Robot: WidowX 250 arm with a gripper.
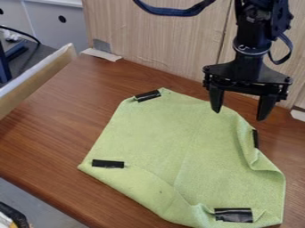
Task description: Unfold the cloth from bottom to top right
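Near tape: your black strip lies on the cloth at the lower right of the frame.
Green cloth: you have it from centre to lower right, on the brown table, rumpled along its bottom and right edges.
Left tape: another dark strip sits near the cloth's left corner.
Gripper: yours hangs at the upper right, fingers spread, by the cloth's far right edge.
Far tape: you see one at the cloth's top.

Below the tapered black fingers spread a plain light-green cloth with black rectangular strips and a reddish-brown wood-grained tabletop, while pale-beige wood-grained panelling stands behind them.
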